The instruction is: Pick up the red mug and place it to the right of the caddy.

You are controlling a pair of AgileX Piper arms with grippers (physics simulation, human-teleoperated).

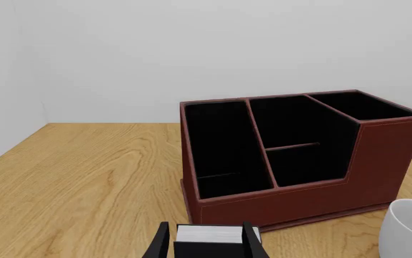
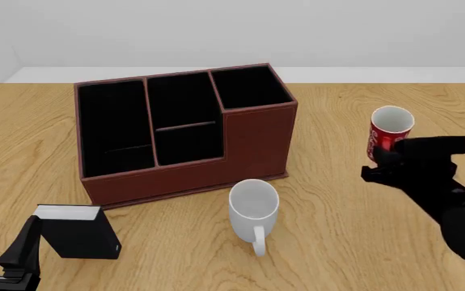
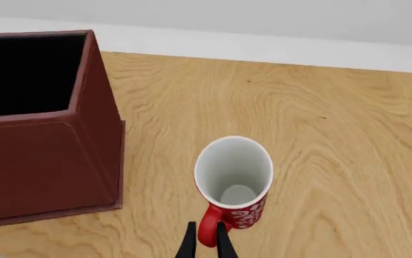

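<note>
The red mug [image 2: 390, 129], with a white swirly pattern and white inside, stands upright to the right of the caddy [image 2: 256, 142], well apart from it. My right gripper [image 2: 380, 159] is shut on the mug's handle from the near side. In the right wrist view the thin fingers [image 3: 190, 243] pinch the red handle below the mug [image 3: 235, 174], with the caddy's corner [image 3: 41, 156] beside it. I cannot tell whether the mug rests on the table or hangs just above it. My left gripper [image 2: 2, 242] is open at the front left.
A plain white mug [image 2: 253, 203] with a handle stands in front of the caddy and also shows in the left wrist view [image 1: 410, 228]. A small black box with a white top [image 2: 74, 230] sits just ahead of the left gripper [image 1: 204, 248]. The caddy [image 1: 377, 156] lies beyond it.
</note>
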